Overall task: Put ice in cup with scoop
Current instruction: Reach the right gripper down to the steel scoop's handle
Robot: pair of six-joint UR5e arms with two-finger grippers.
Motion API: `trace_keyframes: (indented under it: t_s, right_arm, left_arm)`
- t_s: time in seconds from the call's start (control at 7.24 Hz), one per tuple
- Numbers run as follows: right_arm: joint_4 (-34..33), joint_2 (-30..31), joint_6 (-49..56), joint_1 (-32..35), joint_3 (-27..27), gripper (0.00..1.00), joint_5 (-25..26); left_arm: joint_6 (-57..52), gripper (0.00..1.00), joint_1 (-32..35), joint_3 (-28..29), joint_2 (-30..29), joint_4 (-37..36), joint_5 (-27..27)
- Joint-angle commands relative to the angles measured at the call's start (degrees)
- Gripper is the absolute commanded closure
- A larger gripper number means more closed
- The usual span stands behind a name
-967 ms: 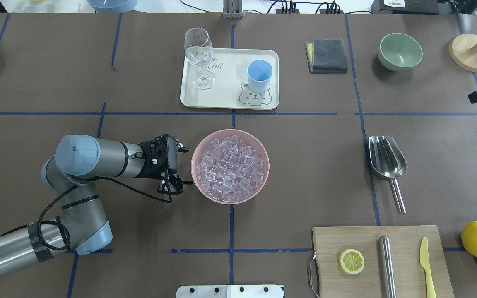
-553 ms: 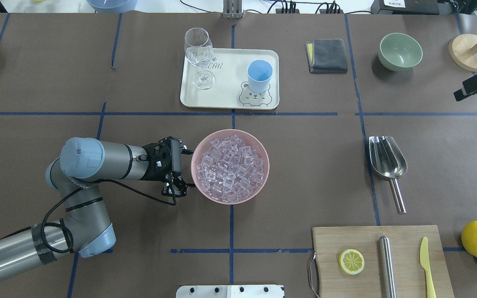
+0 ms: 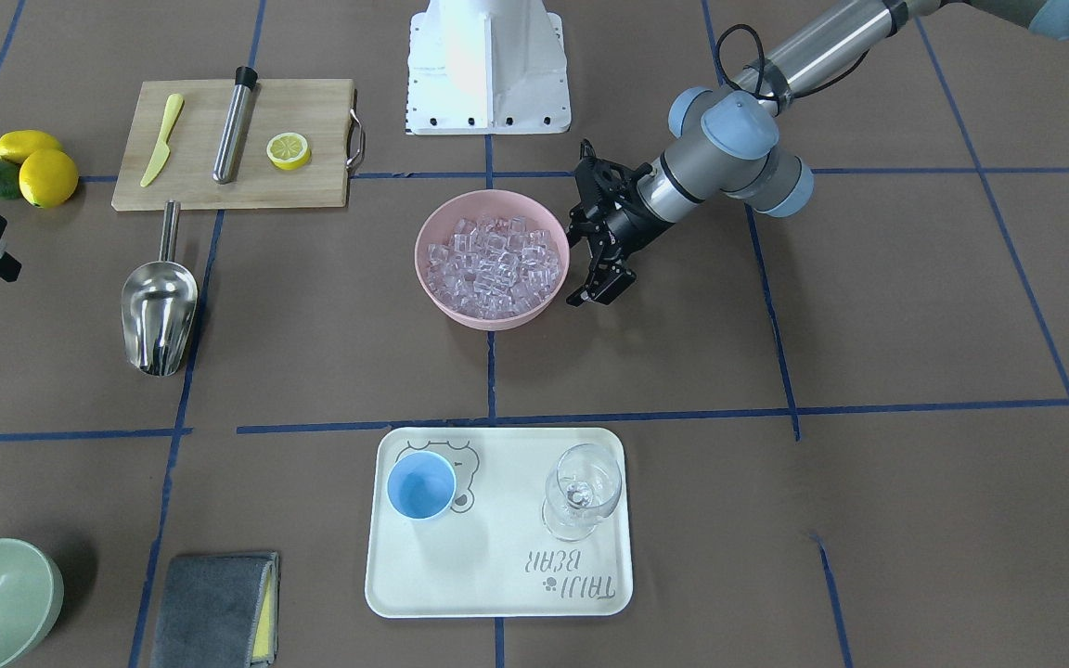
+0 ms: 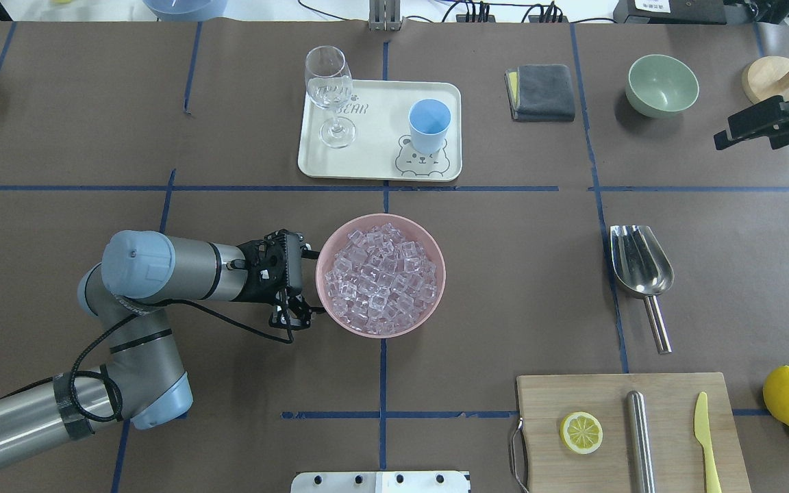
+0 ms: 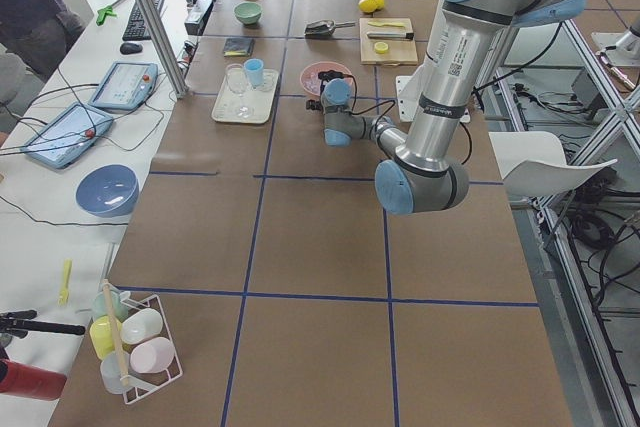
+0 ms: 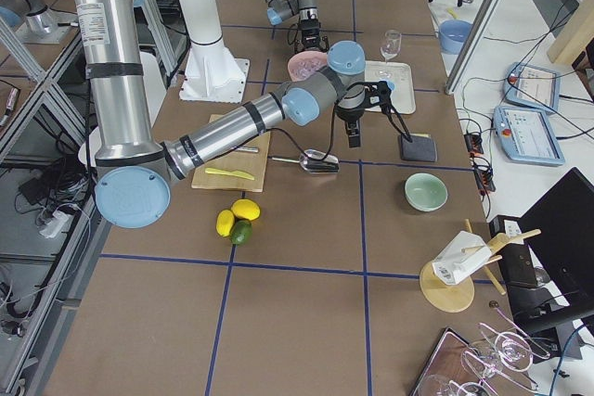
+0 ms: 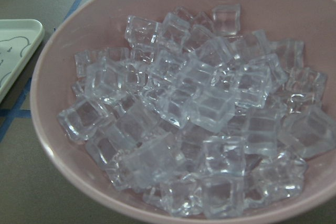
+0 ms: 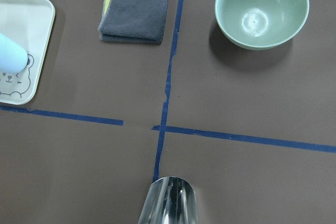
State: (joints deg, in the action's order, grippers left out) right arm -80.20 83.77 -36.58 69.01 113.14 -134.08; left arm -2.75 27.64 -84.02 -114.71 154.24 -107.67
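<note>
The ice [image 4: 381,274] is heaped in a pink bowl [image 4: 322,248] at the table's middle and fills the left wrist view [image 7: 194,108]. My left gripper [image 4: 305,286] sits open against the bowl's left rim, also seen from the front [image 3: 593,255]. The light-blue cup [image 4: 429,124] stands upright on a cream tray [image 4: 374,161]. The steel scoop [image 4: 641,263] lies flat at the right with its handle toward the robot; its trough shows in the right wrist view [image 8: 169,204]. My right gripper [image 4: 730,133] hovers at the far right edge, beyond the scoop; it is open.
A wine glass [image 4: 329,92] shares the tray. A folded grey cloth [image 4: 542,92] and a pale green bowl [image 4: 661,83] lie at the back right. A cutting board [image 4: 668,390] with a lemon slice, steel cylinder and yellow knife sits front right, lemons [image 4: 788,396] beside it.
My left gripper has barely moved at the pink bowl's rim. The right gripper has come further in from the right edge, toward the back of the table.
</note>
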Motion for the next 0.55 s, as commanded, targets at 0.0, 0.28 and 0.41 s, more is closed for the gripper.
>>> trace_keyframes:
  t_s: [0.0, 0.28, 0.41]
  right_arm:
    - [0.04, 3.30, -8.82, -6.47, 5.48, 0.00, 2.84]
    - [0.13, 10.08, -9.64, -16.50, 8.05, 0.00, 11.28]
    - [1.08, 11.66, -9.73, -18.28, 8.40, 0.00, 11.38]
  left_arm:
    - [-0.07, 0.00, -0.04, 0.00, 0.10, 0.00, 0.00]
    - [-0.15, 0.00, 0.04, 0.00, 0.18, 0.00, 0.00]
    - [-0.33, 0.00, 0.04, 0.08, 0.44, -0.08, 0.09]
